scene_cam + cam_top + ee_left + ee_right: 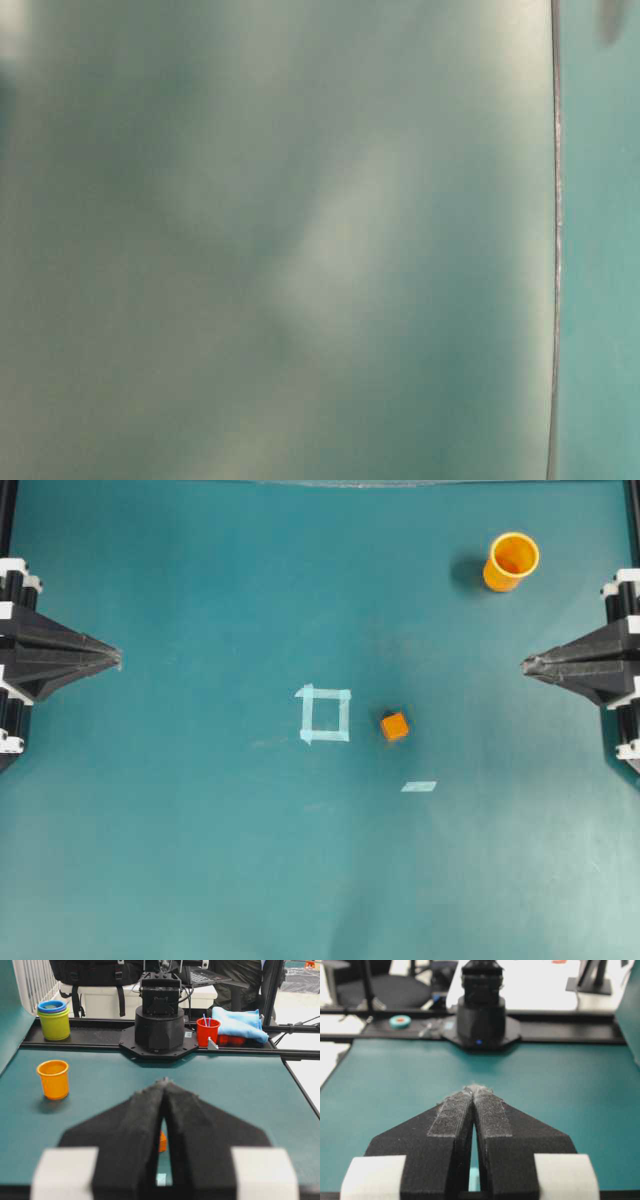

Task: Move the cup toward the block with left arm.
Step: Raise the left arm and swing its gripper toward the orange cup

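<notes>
Left gripper (117, 658) parked at the left edge of the tabletop (180, 860), tips pressed together, holding nothing. Tape square (325, 714) near centre; block (395, 726) just beside it on the right, apart from the tape. Tape strip (419, 786) a little nearer the bottom. Cup (511, 562) upright, far corner on the right side, well apart from the block. Right gripper (525, 664) closed too, empty, and much nearer the cup. Judgement: left arm must reach across the whole tabletop, past the block, to the cup's far side.
</notes>
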